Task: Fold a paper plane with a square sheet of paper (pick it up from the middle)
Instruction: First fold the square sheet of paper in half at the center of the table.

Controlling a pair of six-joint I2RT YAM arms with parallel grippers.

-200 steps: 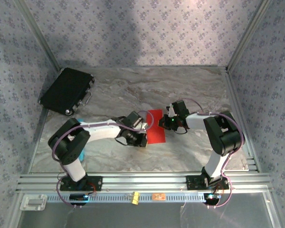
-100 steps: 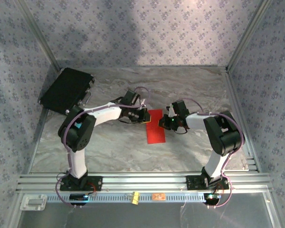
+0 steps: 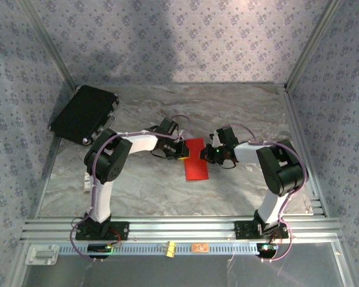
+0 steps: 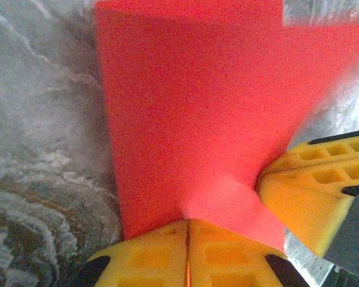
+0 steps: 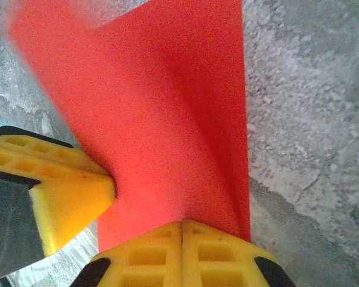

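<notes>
**Top view.** The red sheet of paper [image 3: 197, 167] lies at the centre of the marbled table [image 3: 245, 113]. It shows as a narrow upright rectangle, with an arm on either side. The left gripper [image 3: 182, 150] meets the sheet at its upper left edge and the right gripper [image 3: 210, 153] meets it at the upper right edge, so the two face each other across the top of the paper.

One second earlier the left gripper sat lower, at the sheet's lower left edge, with its arm stretched low across the table. It has since travelled up that edge, and its elbow has swung in toward the centre. The right arm and the sheet keep their earlier places. A black case [image 3: 84, 113] rests at the upper left.

**Left wrist view.** The left gripper [image 4: 187, 230] is clenched, its yellow fingers [image 4: 149, 257] pressed together on the near edge of the paper. The right gripper's fingers [image 4: 311, 185] nip the sheet at lower right.

**Right wrist view.** The right gripper [image 5: 181, 230] is likewise clamped on the paper's near edge. A raised crease runs up the sheet from this grip. The other gripper's fingers [image 5: 60, 191] pinch the sheet at lower left.
</notes>
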